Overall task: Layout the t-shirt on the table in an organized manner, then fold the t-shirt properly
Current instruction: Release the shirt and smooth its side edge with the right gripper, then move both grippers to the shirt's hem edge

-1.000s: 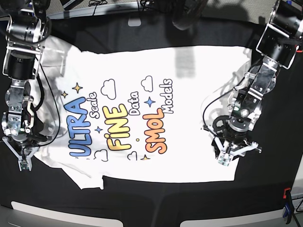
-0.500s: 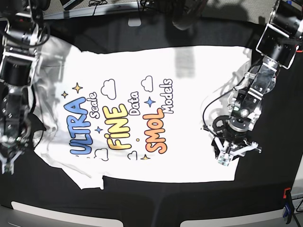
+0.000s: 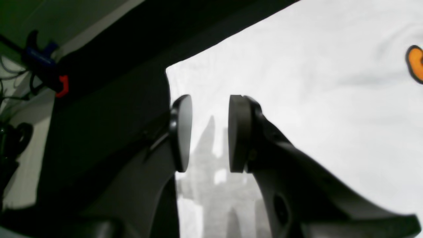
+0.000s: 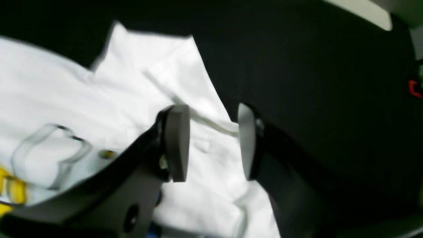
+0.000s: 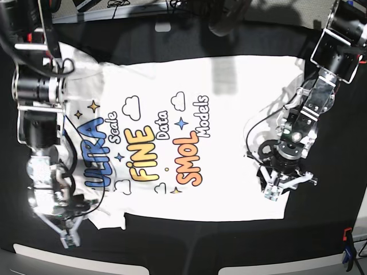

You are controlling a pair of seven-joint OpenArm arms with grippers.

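On the black tabletop (image 5: 321, 229), t-shirt (image 5: 229, 143) spread print-up for folding, both arms' jaws open, empty.

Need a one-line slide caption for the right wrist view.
Right gripper open above the rumpled sleeve of the white t-shirt at the edge of the black table.

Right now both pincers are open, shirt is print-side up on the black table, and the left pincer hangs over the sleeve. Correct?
Not quite. The left pincer hangs over the plain hem corner of the t-shirt, not a sleeve; the base view shows this. The right pincer is the one at the sleeve. The rest holds: both open, print up, black table.
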